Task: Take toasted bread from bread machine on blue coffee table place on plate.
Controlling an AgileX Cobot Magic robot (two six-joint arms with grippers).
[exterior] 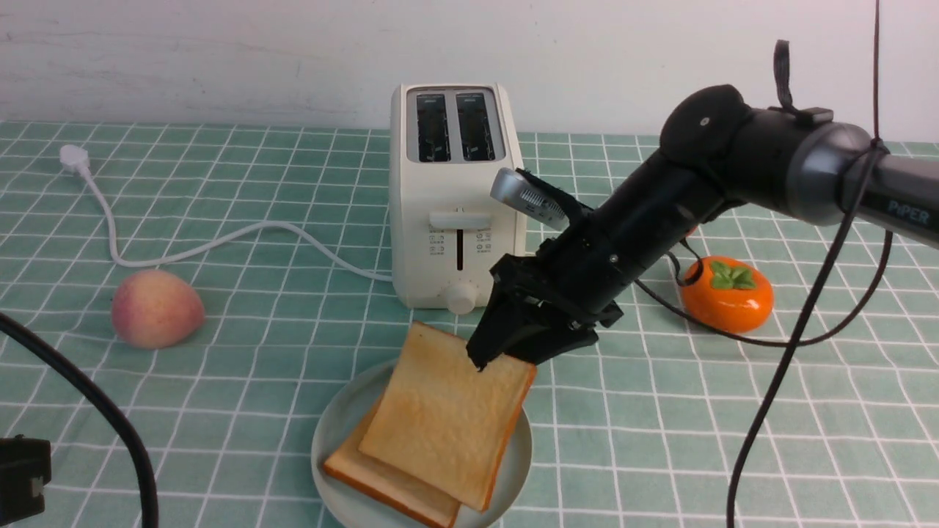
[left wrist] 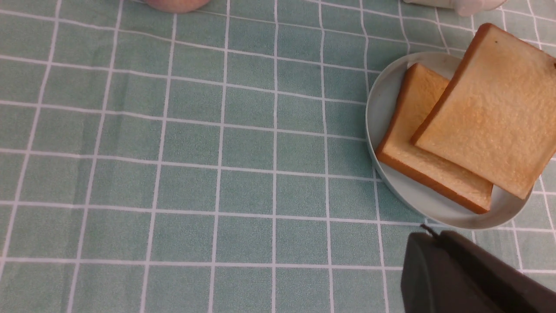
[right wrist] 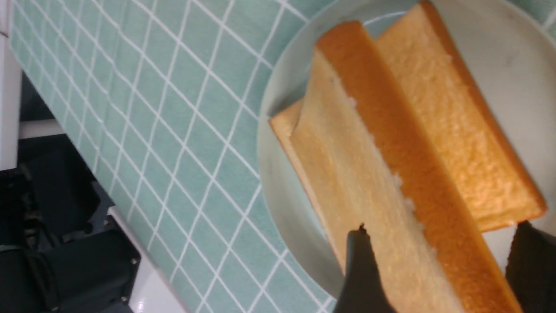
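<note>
One slice of toasted bread [exterior: 389,477] lies flat on the plate [exterior: 334,425]. A second slice [exterior: 447,418] leans tilted over it, low end on the first slice, high end between my right gripper's [exterior: 506,359] fingers. In the right wrist view the jaws straddle this slice [right wrist: 391,182] and stand wider than it is thick. One finger [right wrist: 360,269] lies against its face, and a sliver of plate [right wrist: 512,69] shows beside the other finger. The bread machine [exterior: 455,198] stands behind with both slots empty. My left gripper [left wrist: 428,234] is shut and empty, high above the table, well left of the plate.
On the blue coffee table [exterior: 220,381], a peach [exterior: 155,308] lies at the left and an orange persimmon [exterior: 728,293] at the right. The toaster's white cord and plug [exterior: 73,158] run across the left back. Black cables hang from the right arm.
</note>
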